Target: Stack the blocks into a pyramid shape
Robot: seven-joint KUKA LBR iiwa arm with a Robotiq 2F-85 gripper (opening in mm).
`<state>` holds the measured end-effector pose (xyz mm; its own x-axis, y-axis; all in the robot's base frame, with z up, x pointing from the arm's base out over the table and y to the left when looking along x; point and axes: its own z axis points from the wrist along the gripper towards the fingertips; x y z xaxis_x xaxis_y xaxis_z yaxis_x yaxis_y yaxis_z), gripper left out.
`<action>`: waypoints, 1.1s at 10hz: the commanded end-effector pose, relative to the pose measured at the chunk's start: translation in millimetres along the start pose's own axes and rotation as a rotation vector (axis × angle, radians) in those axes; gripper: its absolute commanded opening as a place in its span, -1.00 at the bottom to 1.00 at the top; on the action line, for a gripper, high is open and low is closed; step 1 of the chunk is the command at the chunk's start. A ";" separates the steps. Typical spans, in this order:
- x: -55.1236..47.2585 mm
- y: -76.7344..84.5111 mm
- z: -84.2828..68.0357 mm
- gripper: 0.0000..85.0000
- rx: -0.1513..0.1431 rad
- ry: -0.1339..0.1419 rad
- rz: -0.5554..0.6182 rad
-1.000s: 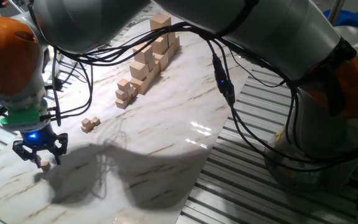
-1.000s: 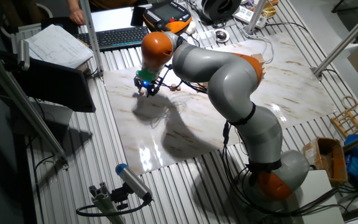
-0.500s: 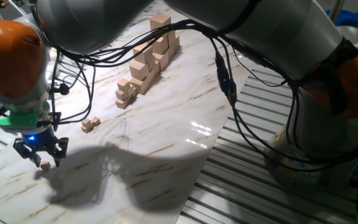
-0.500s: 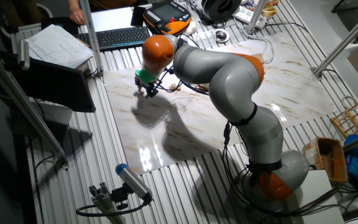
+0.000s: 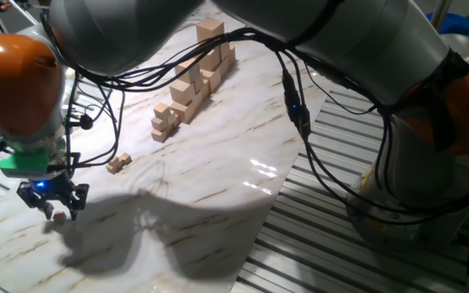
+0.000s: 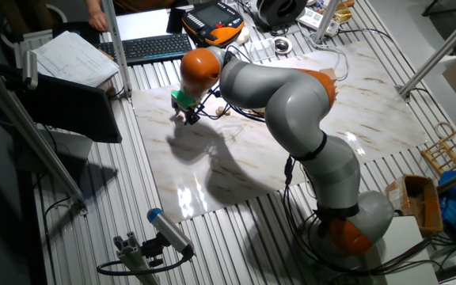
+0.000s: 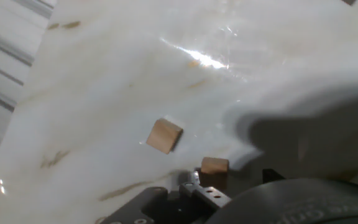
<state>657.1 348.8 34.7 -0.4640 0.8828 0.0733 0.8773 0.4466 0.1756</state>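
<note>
Counter (image 5: 218,187): white marbled slab. From the end effector, its near-left edge is close by, with ribbed metal decking just beyond it; toward the far right, a broad bare stretch of slab runs to the tall stepped stacks.

End effector (image 5: 54,205): dark fingers under a green collar, low over the counter's left corner. Also seen in the other fixed view (image 6: 189,117). Fingers sit on either side of one small block; whether they pinch it or merely straddle it cannot be told.

Blocks, tiny, light tan:
- One (image 5: 59,216) between the fingertips, at or just above the counter. In the hand view it (image 7: 214,166) sits just ahead of the end effector's body.
- One (image 7: 164,135) lying loose on the counter, just beside the first, turned diagonally to the frame. Cube-shaped, no long axis.
- A touching cluster of three, further toward the stepped stacks, apart from the end effector.

Larger pale cubes (image 5: 194,77): one stepped row at the far end; count unclear.
</note>
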 end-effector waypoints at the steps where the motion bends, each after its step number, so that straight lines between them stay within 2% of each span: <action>1: -0.3 0.8 1.2 0.20 -0.004 -0.002 0.007; 2: -1.2 1.8 2.8 0.20 -0.004 -0.009 0.009; 3: -1.6 2.4 4.3 -0.20 -0.006 -0.012 0.014; 8: -1.3 2.5 6.6 -0.20 -0.008 -0.016 0.020; 10: -1.9 1.8 5.1 -1.00 -0.005 -0.044 0.016; 11: -3.0 1.9 3.5 -1.00 0.008 -0.067 0.028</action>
<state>660.8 347.3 31.9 -0.4270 0.9042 0.0122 0.8925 0.4192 0.1667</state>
